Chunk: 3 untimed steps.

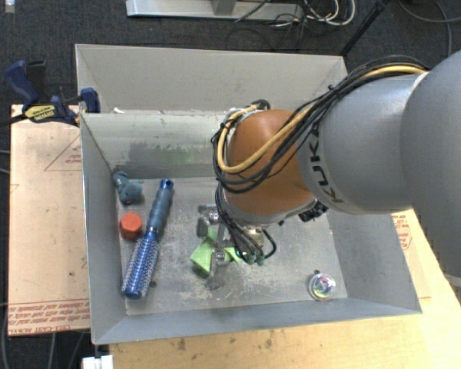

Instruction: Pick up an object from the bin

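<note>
Grey arm link [384, 144] sits highest, nearest the lens, reaching in from the right. Below it is a smooth orange wrist cover [265, 160] looped with yellow and black cables.

Gripper [219, 252] is low over the bin's floor, middle-front. Clenched or released: cannot tell, as the wrist hides too much.

Small bright green angular piece [203, 258], probably plastic, lies on the floor right against the gripper's left side as viewed. Whether it is gripped is unclear.

Judgement: light, stiff, smooth-faced. It could skid on bare metal, so it is best taken across its narrower flat sides, not by a corner.

Grey metal bin [292, 298] has a scuffed, dusty floor and sloped walls.

Well apart on the left:
- blue hairbrush with a bristled head [147, 244], lying lengthwise
- short orange-red cylinder [130, 225] just beside its handle
- dull blue-grey lump [127, 188] behind it

Small shiny round trinket [321, 285] sits front right.
</note>
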Each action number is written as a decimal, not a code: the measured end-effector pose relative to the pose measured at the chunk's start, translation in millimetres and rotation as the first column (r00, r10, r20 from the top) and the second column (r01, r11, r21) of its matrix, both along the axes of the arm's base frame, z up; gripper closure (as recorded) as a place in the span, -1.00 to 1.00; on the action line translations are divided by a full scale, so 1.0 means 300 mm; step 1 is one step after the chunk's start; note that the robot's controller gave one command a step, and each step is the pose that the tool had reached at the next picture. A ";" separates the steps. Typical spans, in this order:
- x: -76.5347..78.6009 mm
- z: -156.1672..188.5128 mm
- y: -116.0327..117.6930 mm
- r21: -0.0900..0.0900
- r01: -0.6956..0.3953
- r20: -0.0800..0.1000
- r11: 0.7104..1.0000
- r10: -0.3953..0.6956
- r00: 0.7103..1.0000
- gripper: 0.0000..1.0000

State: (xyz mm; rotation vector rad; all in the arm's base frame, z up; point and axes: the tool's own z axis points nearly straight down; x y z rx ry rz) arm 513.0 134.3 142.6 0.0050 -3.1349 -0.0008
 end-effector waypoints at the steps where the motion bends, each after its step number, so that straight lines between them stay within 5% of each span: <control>1: 0.146 -0.247 -0.115 0.000 -0.219 0.006 0.976 0.219 0.976 -1.00; 2: 0.149 -0.240 -0.110 0.001 -0.220 0.009 0.975 0.220 0.975 1.00; 3: 0.134 0.247 -0.061 0.000 -0.211 0.018 0.978 0.210 0.977 1.00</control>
